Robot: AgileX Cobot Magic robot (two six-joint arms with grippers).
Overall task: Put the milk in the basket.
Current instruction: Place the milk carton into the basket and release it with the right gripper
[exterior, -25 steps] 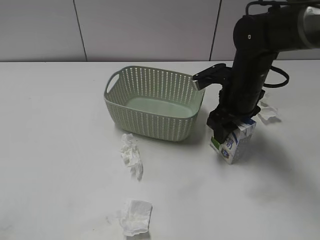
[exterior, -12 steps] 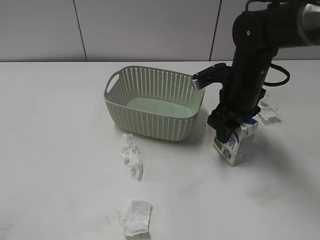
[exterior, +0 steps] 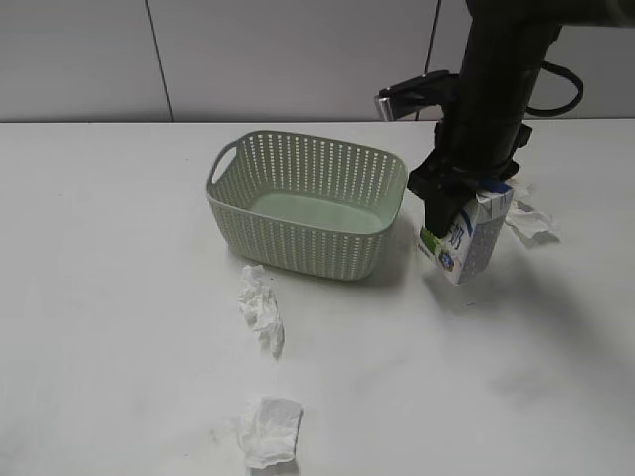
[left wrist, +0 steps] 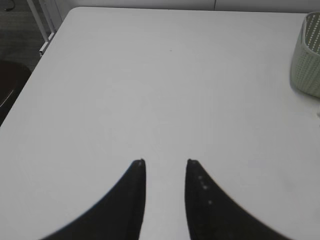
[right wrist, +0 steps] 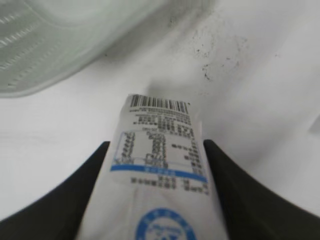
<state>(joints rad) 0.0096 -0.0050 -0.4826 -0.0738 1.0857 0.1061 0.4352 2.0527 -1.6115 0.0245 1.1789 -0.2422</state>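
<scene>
We see the white table (exterior: 119, 297) filling the exterior frame, with the pale green basket (exterior: 303, 203) at centre. At right the right gripper (exterior: 458, 203) hangs with jaws clenched on the tilted milk carton (exterior: 468, 243), lifted just right of the basket. The left gripper (left wrist: 164, 162) hovers with jaws released. Crumpled tissues (exterior: 261, 307) lie lower centre.

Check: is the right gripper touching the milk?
Touching. In the right wrist view both fingers press against the sides of the milk; the exterior view shows the right gripper holding it clear of the table.
</scene>
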